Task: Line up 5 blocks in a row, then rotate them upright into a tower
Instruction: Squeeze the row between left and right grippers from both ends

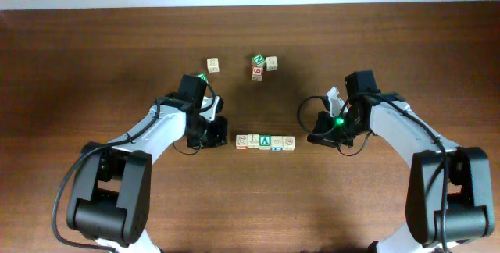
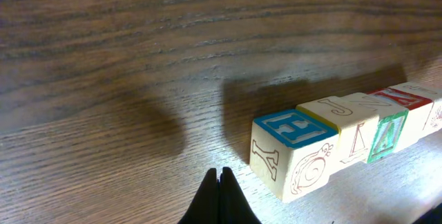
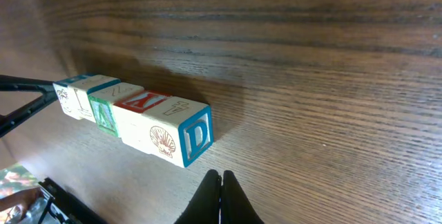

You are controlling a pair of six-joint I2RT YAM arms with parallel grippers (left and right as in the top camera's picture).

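The left claw [image 2: 221, 186] has its two dark fingers pressed together, with nothing between them. Its tips hang just over the wooden surface [image 2: 103, 58], just beside the near end of the row of five blocks [image 2: 345, 131]. The right claw [image 3: 221, 186] is also closed and empty, and it stands near the other end of this row.

In the left wrist view the nearest cube is the blue-topped block [image 2: 293, 151], at the lower right of the frame. From there the row runs off to the right edge, with a green-framed face and a red top further along. The right wrist view shows what that view hides: the end face with a blue "D" [image 3: 197, 135], left of the centre, and a shell drawing on the side next to it. A dark pointed part reaches the far end of the row at the left edge; I cannot tell if it touches.

Only the overhead view gives the whole. The row lies in the centre between both claws, the blocks touching side to side. In the upper centre, well apart, lie a single pale cube [image 1: 212, 65] and a group of three cubes [image 1: 271, 63], one green and one red among them.
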